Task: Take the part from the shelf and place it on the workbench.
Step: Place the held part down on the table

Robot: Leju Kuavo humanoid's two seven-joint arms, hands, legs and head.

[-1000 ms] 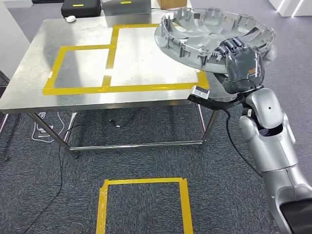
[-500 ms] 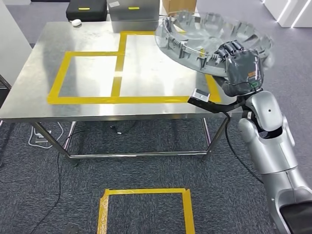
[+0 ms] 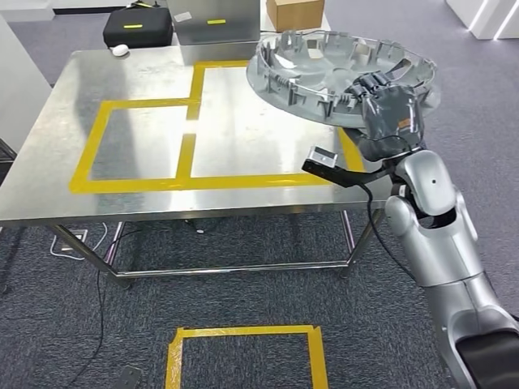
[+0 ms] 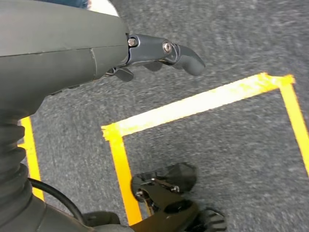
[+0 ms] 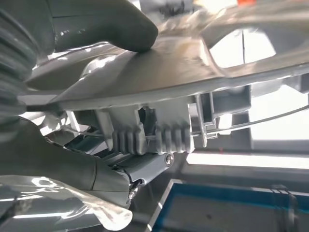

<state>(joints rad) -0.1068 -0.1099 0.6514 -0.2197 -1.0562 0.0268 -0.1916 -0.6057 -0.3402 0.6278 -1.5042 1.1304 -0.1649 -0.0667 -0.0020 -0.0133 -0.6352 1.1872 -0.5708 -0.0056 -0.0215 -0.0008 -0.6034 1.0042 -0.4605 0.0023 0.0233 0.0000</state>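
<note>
Head view: right hand [image 3: 392, 113] grips the near rim of the part [image 3: 333, 69], a big silver-grey wheel cover, hollow ribbed side facing up, tilted slightly, held in the air above the right end of the workbench [image 3: 55, 178]. Cannot tell if its far edge touches the steel top; it looks apart from it. Part overlaps the right yellow tape rectangle [image 3: 257, 180] on the bench; left tape rectangle [image 3: 92, 146] sits bare beside it. Behind the bench: black case [image 3: 135, 27], grey metal box [image 3: 211, 23], cardboard box [image 3: 295, 12], and a small white object [image 3: 119, 49] on the far left corner of the top. Yellow tape square [image 3: 245, 352] on the grey carpet in front of the bench, cables under the table. Right wrist view: thumb [image 5: 109, 24] presses on one face of the cover, darker fingers [image 5: 83, 171] on the other side by the ribbed clips, rim clamped between. Left wrist view: left hand [image 4: 146, 53] hangs over carpet and floor tape, fingers loose and apart, holding nothing.
</note>
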